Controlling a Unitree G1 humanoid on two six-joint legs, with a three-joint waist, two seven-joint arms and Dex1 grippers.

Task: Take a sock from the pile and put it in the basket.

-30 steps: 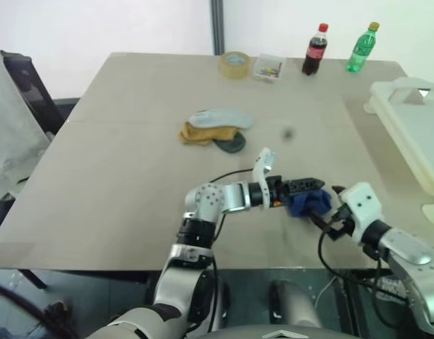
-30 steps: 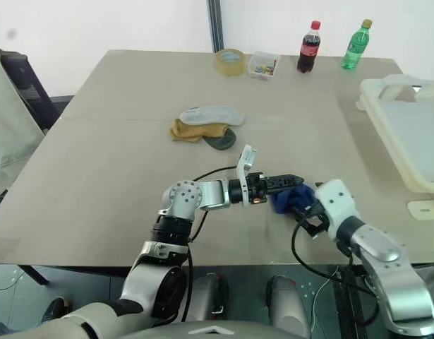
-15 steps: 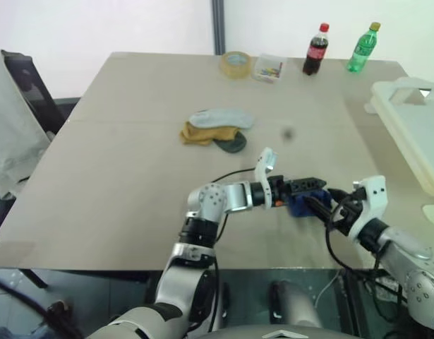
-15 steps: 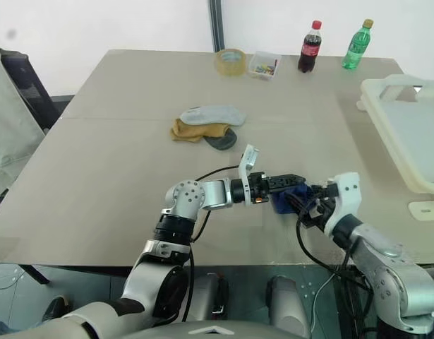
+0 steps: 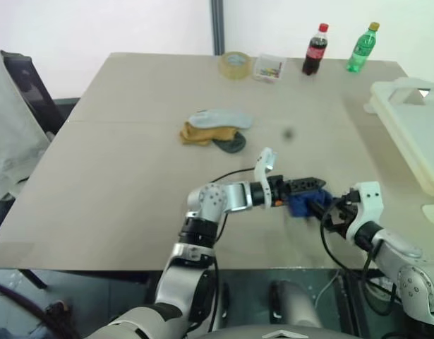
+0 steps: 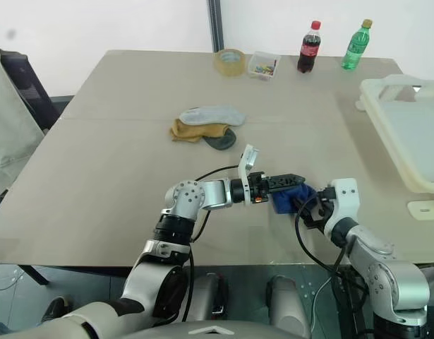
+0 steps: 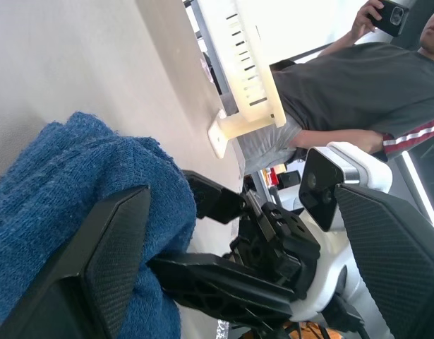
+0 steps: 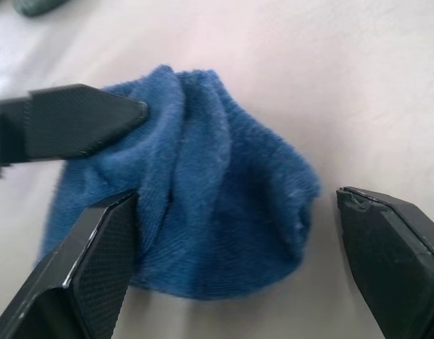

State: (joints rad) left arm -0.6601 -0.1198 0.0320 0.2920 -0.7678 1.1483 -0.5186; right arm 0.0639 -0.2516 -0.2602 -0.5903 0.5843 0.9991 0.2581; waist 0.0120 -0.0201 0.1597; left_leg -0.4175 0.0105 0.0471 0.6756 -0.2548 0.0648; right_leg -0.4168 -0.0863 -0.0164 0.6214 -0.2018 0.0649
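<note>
Blue sock (image 8: pixel 202 191): bunched on the table (image 5: pixel 132 176), between the spread fingers of the right gripper (image 8: pixel 238 282). Left gripper (image 5: pixel 312 185): wide, one finger against the sock. Basket (image 5: pixel 414 134): at the table's right edge.

So the blue sock (image 8: pixel 209 205) is bunched up into a soft lump on the counter (image 5: pixel 132 141) near the front edge, well apart from the pile (image 5: pixel 215 130). What's left there is a pale grey sock lying flat over a mustard one, with a dark green one tucked beside them. The basket (image 5: pixel 414 127) is cream-white with a thick rim and sits off the counter's right side
</note>
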